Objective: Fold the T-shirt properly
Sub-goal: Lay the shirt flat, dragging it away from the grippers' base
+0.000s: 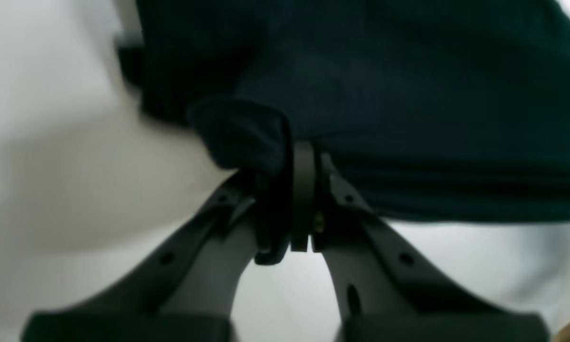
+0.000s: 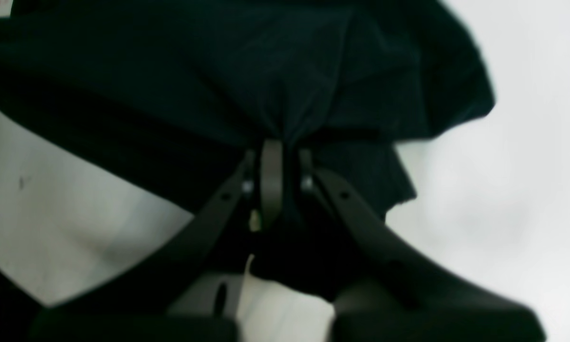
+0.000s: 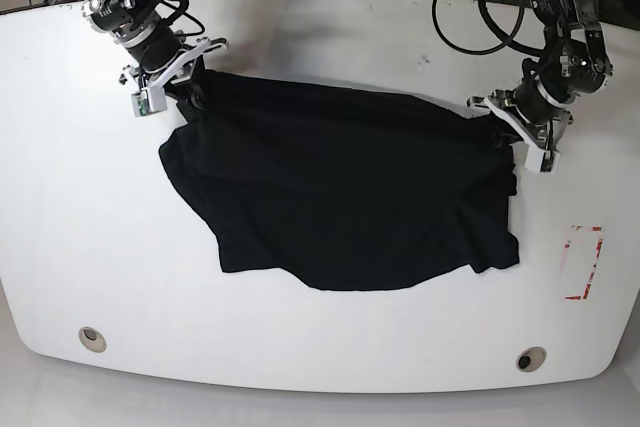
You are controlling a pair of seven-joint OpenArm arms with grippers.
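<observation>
Left gripper (image 1: 305, 156) pinched tight on a bunched edge of the T-shirt (image 3: 340, 192), fingers (image 1: 304, 190) pressed together with dark cloth gathered between and around them; seen in the base view at the garment's corner nearest the tabletop's right edge (image 3: 510, 127). Right gripper (image 2: 271, 156) likewise clamped on a gathered fold of the same black fabric, jaws nearly together, sitting in the base view at the cloth's corner close to the tabletop's far left corner (image 3: 170, 82). Spread mostly flat across the middle of the white tabletop (image 3: 90, 247), reaching toward its far half, well short of the near edge. Long axis running left to right across the tabletop, tilted slightly so that the right-held end lies nearer the far edge than the left-held end. Stretched fairly taut along the far hem between the two held corners; near border loose and curved, bulging toward the near edge around the middle. Lobe of cloth, possibly a sleeve, sticking out toward the left edge just below the right gripper's corner; small pointed corner jutting toward the near right. Neckline and orientation of the collar not discernible in the plain black cloth. Red outline mark (image 3: 584, 262) on the tabletop near the right edge, apart from the cloth. Two round fittings (image 3: 92, 338) set near the near corners. Cables (image 3: 470, 22) lying past the far edge behind the arms.
</observation>
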